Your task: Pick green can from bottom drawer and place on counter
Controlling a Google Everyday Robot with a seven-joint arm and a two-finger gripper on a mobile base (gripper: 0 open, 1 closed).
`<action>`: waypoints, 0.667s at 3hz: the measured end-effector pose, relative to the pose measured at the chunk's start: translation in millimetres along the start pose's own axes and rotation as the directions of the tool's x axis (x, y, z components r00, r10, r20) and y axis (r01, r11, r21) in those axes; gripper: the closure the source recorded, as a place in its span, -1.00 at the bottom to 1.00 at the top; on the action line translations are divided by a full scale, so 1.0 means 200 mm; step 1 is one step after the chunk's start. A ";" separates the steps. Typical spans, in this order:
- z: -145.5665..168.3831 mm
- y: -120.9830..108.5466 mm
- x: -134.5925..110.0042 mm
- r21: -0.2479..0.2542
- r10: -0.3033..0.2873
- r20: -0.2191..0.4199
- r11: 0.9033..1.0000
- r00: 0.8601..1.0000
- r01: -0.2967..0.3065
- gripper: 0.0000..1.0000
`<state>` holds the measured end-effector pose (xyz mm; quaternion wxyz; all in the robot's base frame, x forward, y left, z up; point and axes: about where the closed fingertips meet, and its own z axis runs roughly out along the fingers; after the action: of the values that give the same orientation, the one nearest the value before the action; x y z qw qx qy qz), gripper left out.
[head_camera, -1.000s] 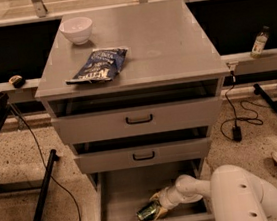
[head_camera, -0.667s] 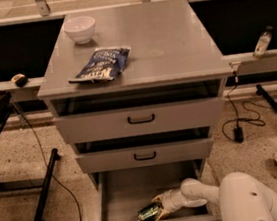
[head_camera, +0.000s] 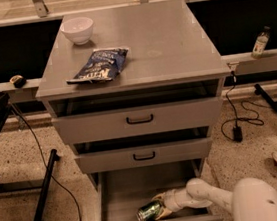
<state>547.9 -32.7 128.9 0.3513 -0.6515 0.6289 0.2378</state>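
The deep grey metal bottom drawer stands open. The small green drink can lies on its side near the drawer's front, not yet lifted. My gripper is inside the drawer at the can's right end, and I cannot tell whether the jaws are clamped on it. I judge lifting it onto the flat grey metal table is still to do.

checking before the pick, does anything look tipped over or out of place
The small green metal can lies on its side in the open grey bottom drawer, not upright, with the gripper at one end. Nothing looks spilled.
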 end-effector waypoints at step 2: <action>-0.61 -0.06 -0.31 0.152 -0.045 0.144 0.988 0.989 0.023 1.00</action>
<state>538.1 -84.5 255.0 0.4487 -0.6146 0.6061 0.2313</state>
